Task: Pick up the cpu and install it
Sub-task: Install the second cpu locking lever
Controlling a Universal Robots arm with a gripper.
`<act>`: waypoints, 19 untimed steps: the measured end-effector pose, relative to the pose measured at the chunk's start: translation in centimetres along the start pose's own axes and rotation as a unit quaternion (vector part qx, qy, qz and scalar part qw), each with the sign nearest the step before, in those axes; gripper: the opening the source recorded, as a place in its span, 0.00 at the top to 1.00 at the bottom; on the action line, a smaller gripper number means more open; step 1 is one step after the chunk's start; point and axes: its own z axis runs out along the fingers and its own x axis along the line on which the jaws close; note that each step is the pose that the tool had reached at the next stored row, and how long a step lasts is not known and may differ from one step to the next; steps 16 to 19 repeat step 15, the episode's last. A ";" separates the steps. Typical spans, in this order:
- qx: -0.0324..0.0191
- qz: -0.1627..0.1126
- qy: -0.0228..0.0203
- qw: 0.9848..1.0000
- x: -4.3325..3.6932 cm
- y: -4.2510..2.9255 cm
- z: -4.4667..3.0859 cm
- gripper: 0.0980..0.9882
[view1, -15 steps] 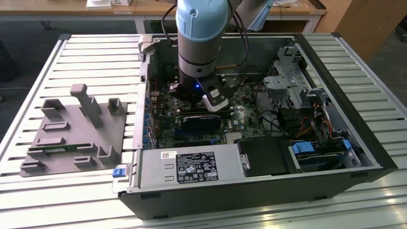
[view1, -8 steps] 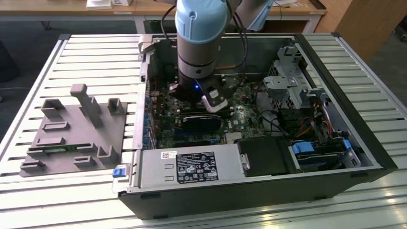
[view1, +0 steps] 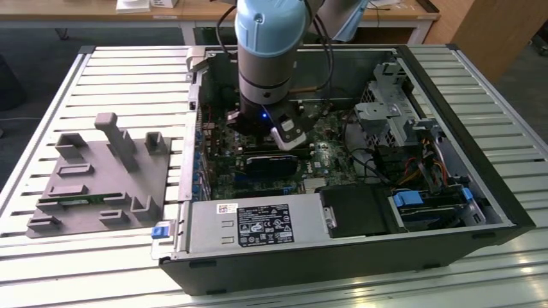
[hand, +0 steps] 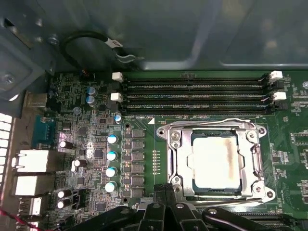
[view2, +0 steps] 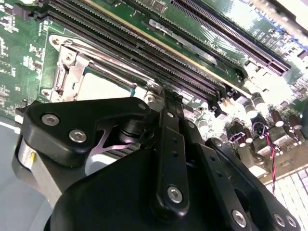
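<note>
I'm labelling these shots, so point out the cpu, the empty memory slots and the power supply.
cpu [hand: 214, 161], first wrist view, middle of its metal top.
memory slots [hand: 192, 96], first wrist view, middle slot.
power supply [view1: 256, 224], exterior view, its labelled top.

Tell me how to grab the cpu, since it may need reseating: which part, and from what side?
Judging from the first wrist view, the cpu lies flat in its socket with the metal frame close around it. Little of its edges is likely free, so I would come straight down from above and take the raised metal top by two opposite edges. The gripper sits just beside the socket.
</note>
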 end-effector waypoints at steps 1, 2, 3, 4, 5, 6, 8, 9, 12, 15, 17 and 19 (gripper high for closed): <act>0.000 0.000 0.000 1.000 0.01 0.05 -0.23 0.99; 0.000 0.000 0.000 1.000 0.01 0.11 -0.44 0.99; 0.000 0.000 0.000 1.000 0.01 0.15 -0.64 0.99; 0.000 0.000 0.000 1.000 0.02 0.20 -0.81 0.99; 0.000 0.000 0.000 1.000 0.02 0.25 -1.00 0.99; 0.000 0.000 0.000 1.000 0.02 0.29 -1.17 0.99; 0.000 0.000 0.000 1.000 0.02 0.35 -1.42 0.99; 0.000 0.000 0.000 1.000 0.02 0.39 -1.55 0.99; 0.000 0.000 0.000 1.000 0.03 0.52 -2.06 0.99; 0.000 0.000 0.000 1.000 0.04 0.59 -2.34 0.99; 0.000 0.000 0.000 1.000 0.04 0.59 -2.34 0.99; 0.000 0.000 0.000 1.000 0.04 0.59 -2.34 0.99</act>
